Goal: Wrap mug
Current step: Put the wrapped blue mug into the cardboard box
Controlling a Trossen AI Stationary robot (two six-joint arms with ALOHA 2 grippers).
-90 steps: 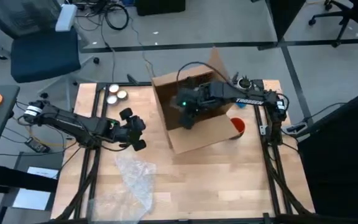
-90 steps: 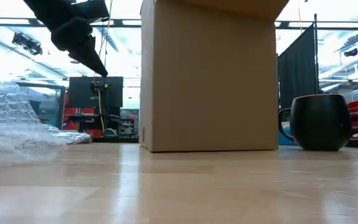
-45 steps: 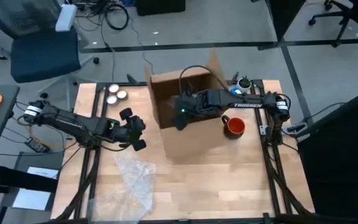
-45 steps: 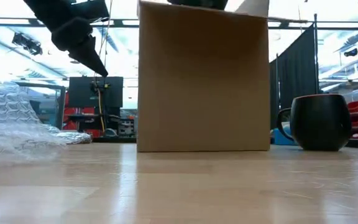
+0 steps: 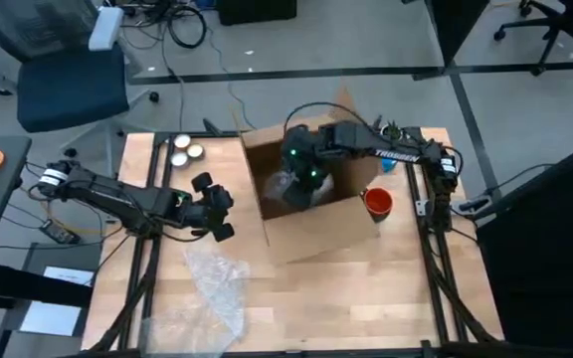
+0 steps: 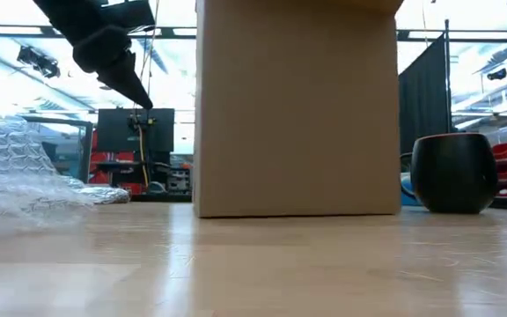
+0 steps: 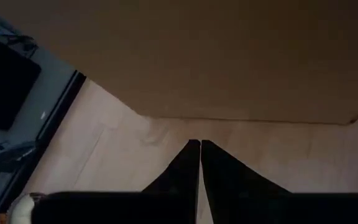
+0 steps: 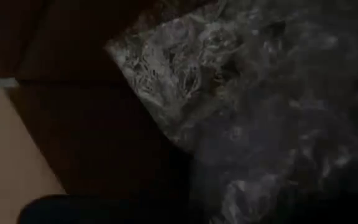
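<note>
High view: the left gripper (image 5: pixel 223 206) hangs over the left half of the table just as it did half a second ago. In its own wrist view its two fingers (image 7: pixel 185 168) are pressed tip to tip with nothing between them. A loose sheet of bubble wrap (image 5: pixel 217 288) lies flat on the wood beside and behind this gripper, toward the table's near edge, unmoved.

Straight ahead of those closed fingertips stands the cardboard box (image 5: pixel 321 227), close but apart from them. It has shifted since the earlier frame. In the low view its right edge (image 6: pixel 393 106) now covers part of the mug's handle, which was clear before.

The right gripper (image 5: pixel 302 187) now reaches down inside the box, and half a second ago it was already over the box's opening. A crumpled bundle of bubble wrap (image 5: pixel 279 185) lies on the box floor right by it and fills that arm's wrist view (image 8: pixel 166 56). We cannot tell how its fingers stand.

The mug (image 5: pixel 378 203) sits on the table outside the box, off to the side of the right gripper and just beside the box wall. It has not moved. It stands upright with its long axis vertical and its mouth up. In the low view (image 6: pixel 454 173) its handle points toward the box.
</note>
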